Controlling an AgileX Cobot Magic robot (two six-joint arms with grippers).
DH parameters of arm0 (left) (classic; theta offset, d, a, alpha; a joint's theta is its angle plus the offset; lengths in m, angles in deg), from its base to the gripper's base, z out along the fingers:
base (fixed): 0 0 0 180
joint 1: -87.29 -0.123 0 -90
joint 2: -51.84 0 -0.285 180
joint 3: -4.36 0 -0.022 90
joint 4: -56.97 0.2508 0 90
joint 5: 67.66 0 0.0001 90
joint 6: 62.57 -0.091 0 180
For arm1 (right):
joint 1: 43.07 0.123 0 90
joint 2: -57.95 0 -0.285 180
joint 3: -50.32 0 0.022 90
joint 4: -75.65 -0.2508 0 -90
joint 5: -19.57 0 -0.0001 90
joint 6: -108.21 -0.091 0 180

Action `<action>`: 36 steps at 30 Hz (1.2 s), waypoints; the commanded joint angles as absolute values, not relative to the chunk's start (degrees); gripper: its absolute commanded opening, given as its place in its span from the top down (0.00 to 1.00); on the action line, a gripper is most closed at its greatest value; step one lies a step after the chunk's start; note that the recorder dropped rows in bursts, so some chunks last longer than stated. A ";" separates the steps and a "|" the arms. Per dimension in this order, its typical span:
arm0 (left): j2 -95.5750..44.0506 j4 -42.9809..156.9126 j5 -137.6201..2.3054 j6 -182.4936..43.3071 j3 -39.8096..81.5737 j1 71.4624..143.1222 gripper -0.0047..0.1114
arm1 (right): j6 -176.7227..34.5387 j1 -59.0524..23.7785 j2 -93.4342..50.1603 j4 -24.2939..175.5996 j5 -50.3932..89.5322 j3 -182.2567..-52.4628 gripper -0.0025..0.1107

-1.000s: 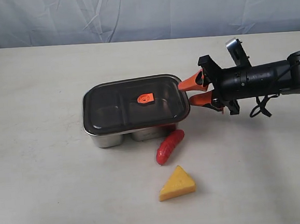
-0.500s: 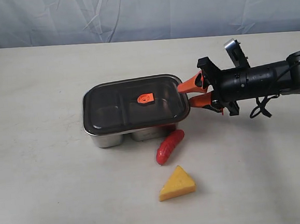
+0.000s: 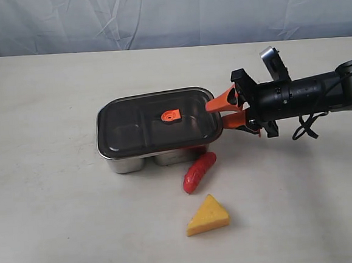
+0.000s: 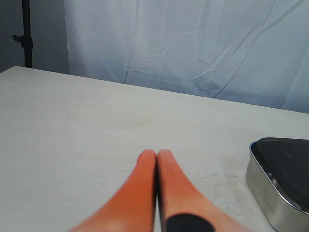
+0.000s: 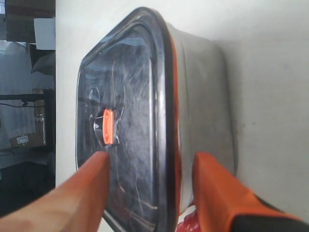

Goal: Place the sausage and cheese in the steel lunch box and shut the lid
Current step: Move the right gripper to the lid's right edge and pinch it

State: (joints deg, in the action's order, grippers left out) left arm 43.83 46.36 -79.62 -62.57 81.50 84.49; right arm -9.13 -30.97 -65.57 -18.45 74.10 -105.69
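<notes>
Tabletop (image 3: 61,226): pale and matte, carrying everything below.
Cheese (image 3: 207,216): nearest thing, a yellow wedge lying alone at 5 o'clock from the box, well outside it.
Sausage (image 3: 199,172): red and slanted, just beyond the cheese. Its far end is right by the box's front wall; whether it touches cannot be told.
Lunch box (image 3: 130,163): steel, mid-table and covered, with two compartments showing dimly through the cover.
Lid (image 3: 139,125): dark, lying on the box, with its orange tab (image 3: 171,115) at the centre. The right wrist view shows the orange seal along the edge, so it is probably resting there, not pressed home.
Right gripper (image 3: 216,115): at 3 o'clock from the box, fingers apart. One sits over the lid's edge, the other lower beside the steel wall, and nothing is clamped.
Left gripper (image 4: 157,154): fingers together and empty over bare tabletop, with the box at the edge of its view.
Curtain (image 3: 167,16): wrinkled and light, at 12 o'clock behind everything.
Change: over the last second the right gripper has slid toward 9 o'clock. Its fingers now straddle the lid's rim, which they had already reached before.
Meaning: it looks lined up to pinch and lift the lid, which must come off before either food goes in. The task is at an early stage.
</notes>
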 commanded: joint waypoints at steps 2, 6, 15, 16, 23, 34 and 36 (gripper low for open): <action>44.05 45.89 -78.82 -62.57 81.57 84.53 0.96 | -9.78 -30.95 -65.62 -16.42 75.82 -105.89 0.53; 44.05 45.89 -78.82 -62.57 81.57 84.53 0.96 | -10.47 -30.95 -65.62 -14.31 75.82 -105.89 0.53; 44.05 45.89 -78.82 -62.57 81.57 84.53 0.96 | -10.47 -30.95 -65.62 -14.33 77.23 -105.89 0.54; 44.05 45.89 -78.82 -62.57 81.57 84.53 0.96 | -10.47 -30.95 -65.62 -14.33 77.79 -105.89 0.55; 44.05 45.89 -78.82 -62.57 81.57 84.53 0.96 | -10.59 -30.95 -65.62 -14.33 77.97 -105.89 0.60; 44.05 45.89 -78.82 -62.57 81.57 84.53 0.96 | -11.16 -30.95 -65.62 -14.33 78.07 -105.89 0.78; 44.05 45.89 -78.82 -62.57 81.57 84.53 0.96 | -11.58 -30.95 -65.62 -14.33 78.07 -105.89 0.86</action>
